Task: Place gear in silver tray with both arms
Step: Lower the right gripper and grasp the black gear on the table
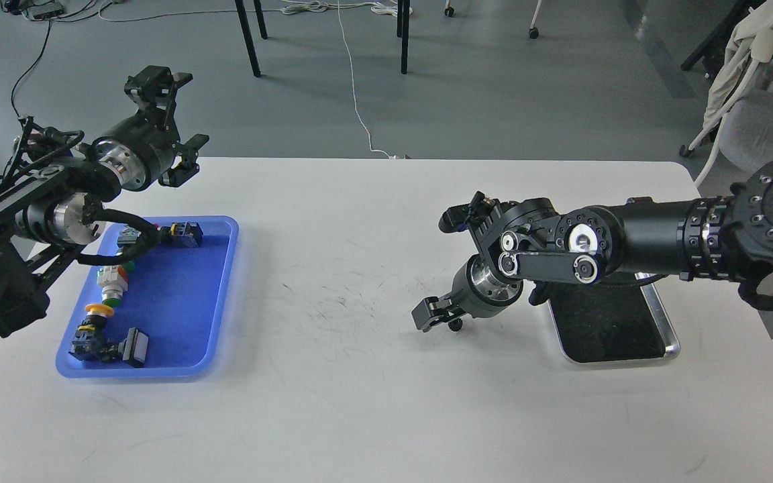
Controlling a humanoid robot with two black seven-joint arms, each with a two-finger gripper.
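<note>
- Two black arms reach over the white table (359, 282), one from each side, each ending in a two-finger gripper.
- Left gripper (178, 121) is raised above the far end of the blue tray (178, 302); its fingers stand wide apart with nothing between them.
- Right gripper (437, 315) hangs low over bare tabletop just left of the silver tray (668, 335); it is seen dark and end-on, so I cannot tell how far it is open or whether it holds anything.
- One silver tray lies on the right part of the table, partly under the right arm: rectangular, rounded corners, a shiny raised rim and a dark, mirror-like bottom.
- One blue plastic tray sits on the left part, well apart from the silver one.
- Four small parts lie in the blue tray: a dark blue block (185, 235), a white-bodied button (113, 278), a yellow-capped button (96, 312) and a black-and-white piece (133, 345).
</note>
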